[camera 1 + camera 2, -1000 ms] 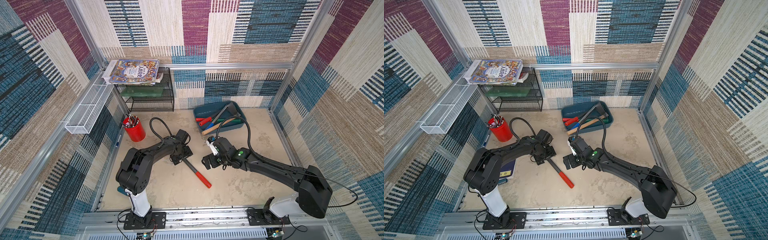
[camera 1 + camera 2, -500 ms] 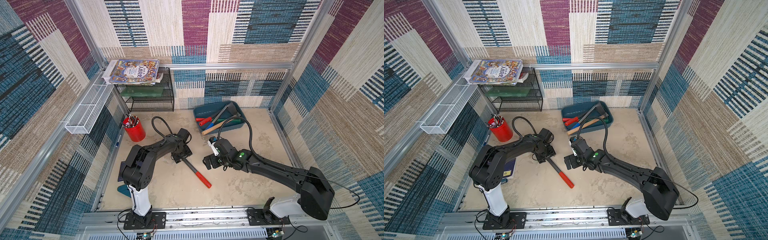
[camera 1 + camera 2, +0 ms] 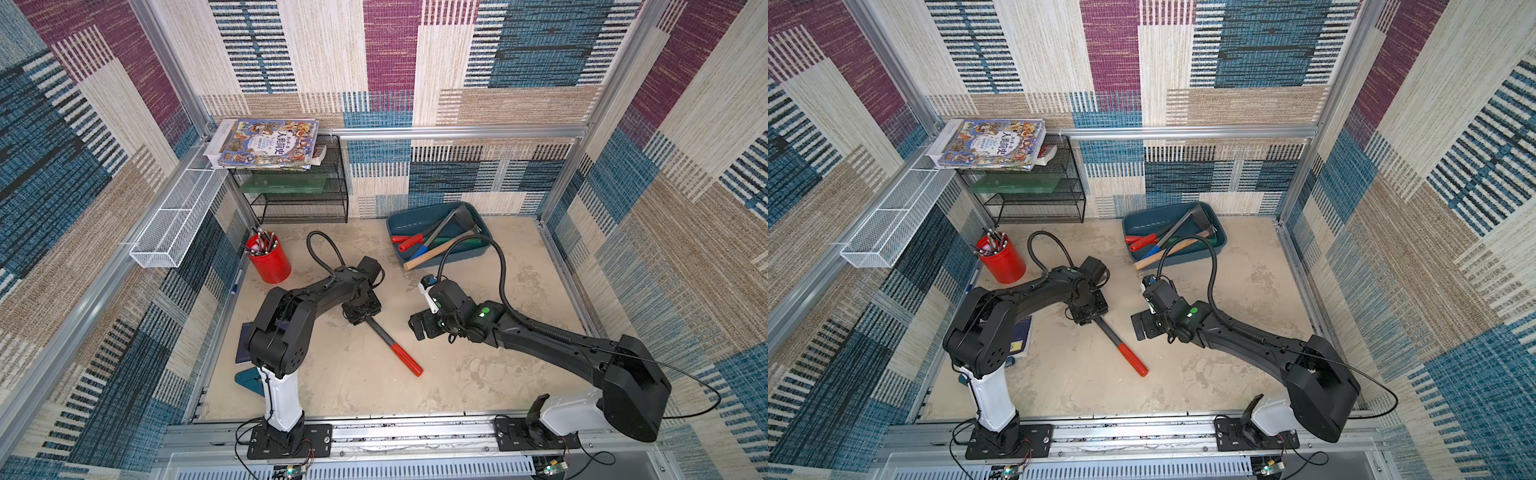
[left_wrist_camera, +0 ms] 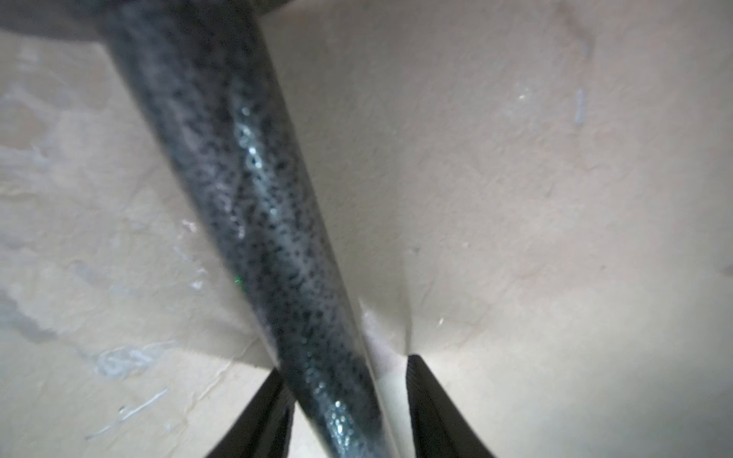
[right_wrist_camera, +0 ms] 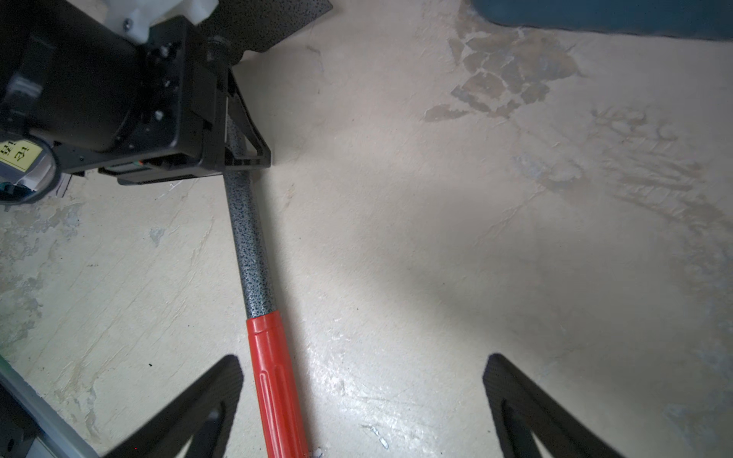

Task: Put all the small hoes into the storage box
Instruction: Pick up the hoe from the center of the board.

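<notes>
The small hoe (image 3: 380, 332) lies on the beige floor, with a speckled dark shaft and a red grip (image 3: 406, 361) pointing toward the front. My left gripper (image 3: 363, 318) stands over the head end of the shaft. In the left wrist view its fingers straddle the shaft (image 4: 258, 218): one finger touches it and a narrow gap shows at the other, so the left gripper (image 4: 345, 366) is still open. The hoe's blade (image 5: 273, 20) peeks out behind it. My right gripper (image 5: 363, 361) hangs wide open and empty beside the red grip (image 5: 273, 376). The dark-teal storage box (image 3: 404, 223) sits at the back.
The storage box (image 3: 1142, 224) holds several tools, and a wooden handle (image 3: 432, 251) sticks out over its rim. A red pen cup (image 3: 270, 259), a black mesh rack (image 3: 299, 199) topped with books, and a white wire basket (image 3: 178, 220) stand at the left.
The left gripper's jaws have narrowed around the hoe's shaft while it stays low over it. The hoe and the right arm have not visibly moved.
</notes>
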Controlling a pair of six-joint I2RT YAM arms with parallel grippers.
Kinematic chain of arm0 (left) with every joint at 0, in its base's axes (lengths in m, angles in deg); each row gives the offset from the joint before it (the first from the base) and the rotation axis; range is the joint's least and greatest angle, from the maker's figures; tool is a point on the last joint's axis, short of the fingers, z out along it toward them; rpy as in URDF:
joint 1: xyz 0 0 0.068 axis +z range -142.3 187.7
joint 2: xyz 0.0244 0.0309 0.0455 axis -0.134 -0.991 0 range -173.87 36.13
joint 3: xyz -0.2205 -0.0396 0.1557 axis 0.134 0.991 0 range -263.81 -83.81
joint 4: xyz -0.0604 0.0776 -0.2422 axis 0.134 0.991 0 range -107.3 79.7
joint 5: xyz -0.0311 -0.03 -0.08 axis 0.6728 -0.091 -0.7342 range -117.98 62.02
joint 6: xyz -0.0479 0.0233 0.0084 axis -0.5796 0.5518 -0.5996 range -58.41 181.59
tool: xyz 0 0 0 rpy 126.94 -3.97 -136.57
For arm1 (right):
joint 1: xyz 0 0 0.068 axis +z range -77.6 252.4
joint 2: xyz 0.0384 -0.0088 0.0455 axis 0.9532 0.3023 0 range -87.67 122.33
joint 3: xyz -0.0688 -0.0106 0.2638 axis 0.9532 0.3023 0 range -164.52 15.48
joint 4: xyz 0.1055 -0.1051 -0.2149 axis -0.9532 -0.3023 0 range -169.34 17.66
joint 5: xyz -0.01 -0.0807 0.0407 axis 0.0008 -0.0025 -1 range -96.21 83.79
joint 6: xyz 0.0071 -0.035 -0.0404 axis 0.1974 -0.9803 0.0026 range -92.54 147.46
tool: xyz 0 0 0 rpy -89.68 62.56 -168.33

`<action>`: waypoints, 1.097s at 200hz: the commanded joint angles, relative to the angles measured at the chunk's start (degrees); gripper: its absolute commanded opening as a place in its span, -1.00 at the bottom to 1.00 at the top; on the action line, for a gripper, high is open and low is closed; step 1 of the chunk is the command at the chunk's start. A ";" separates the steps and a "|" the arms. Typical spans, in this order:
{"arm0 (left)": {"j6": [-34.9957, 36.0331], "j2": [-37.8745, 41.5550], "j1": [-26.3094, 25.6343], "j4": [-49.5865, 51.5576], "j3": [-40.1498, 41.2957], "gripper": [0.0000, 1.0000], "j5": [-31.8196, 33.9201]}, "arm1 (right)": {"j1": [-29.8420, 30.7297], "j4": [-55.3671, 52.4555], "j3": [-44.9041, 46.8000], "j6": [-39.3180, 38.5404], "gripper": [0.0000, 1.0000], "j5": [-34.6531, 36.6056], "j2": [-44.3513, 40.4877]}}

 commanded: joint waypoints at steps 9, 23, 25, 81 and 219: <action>1.15 -1.75 0.16 1.47 0.37 -0.18 2.00 | 0.08 1.60 0.60 0.82 0.97 1.12 -1.20; 1.17 -2.05 0.17 1.46 -0.02 -0.22 1.92 | 0.08 1.75 0.91 1.02 0.97 1.07 -1.56; 1.18 -2.15 0.17 1.51 -0.10 -0.22 1.92 | 0.08 1.72 0.87 1.03 0.97 1.05 -1.61; 2.17 -3.38 0.96 1.23 -2.07 -0.42 1.12 | 0.08 1.27 0.79 1.03 0.97 1.38 -1.58; 10.03 1.59 2.02 -0.63 -1.83 -1.00 0.36 | 0.26 6.00 1.84 -0.69 0.91 -9.25 -4.44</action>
